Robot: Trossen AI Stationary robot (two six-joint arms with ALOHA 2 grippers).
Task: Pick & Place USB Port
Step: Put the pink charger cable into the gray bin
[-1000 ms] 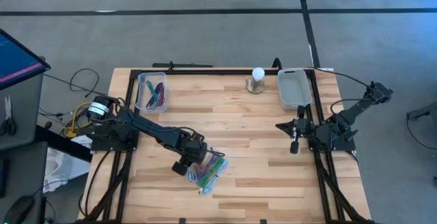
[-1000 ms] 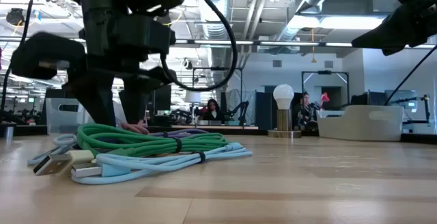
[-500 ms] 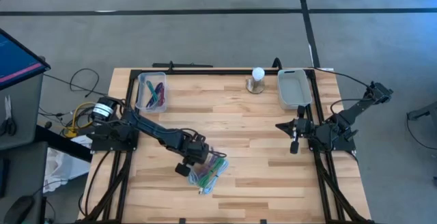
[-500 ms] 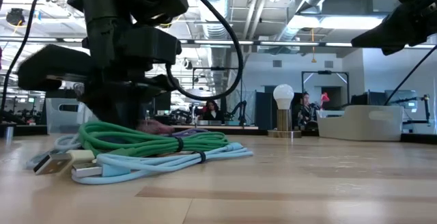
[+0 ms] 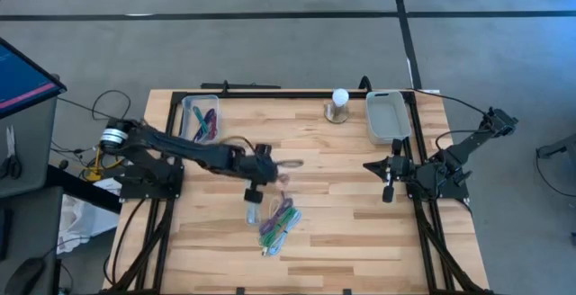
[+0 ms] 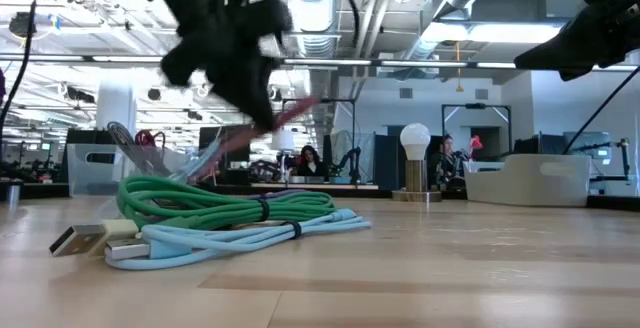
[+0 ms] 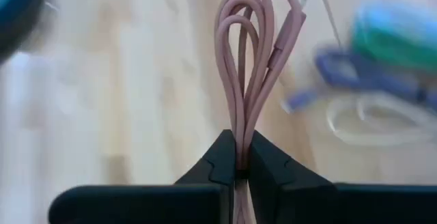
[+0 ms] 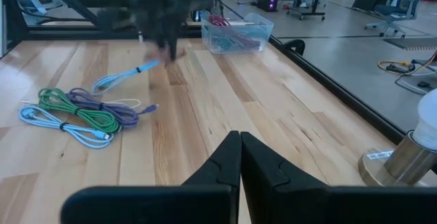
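L gripper [image 7: 238,173] is clamped on a pink USB cable [image 7: 256,67], lifted above table centre, just beyond the cable pile [image 5: 275,225]. Step: carry phase. Next move likely needs travel toward the R gripper, then a handover. R gripper [image 8: 239,157] is closed and empty, parked at the right edge.

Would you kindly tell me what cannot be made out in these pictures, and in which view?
- Left gripper, low view: motion blur hides where its fingers meet the pink cable.
- Pink cable, left wrist view: its lower end is hidden between the fingers.
- Clear bin, high view: its cables are too small to count.
- Right gripper, low view: cut off by the top right corner.
- Pile of cables, left wrist view: blurred.
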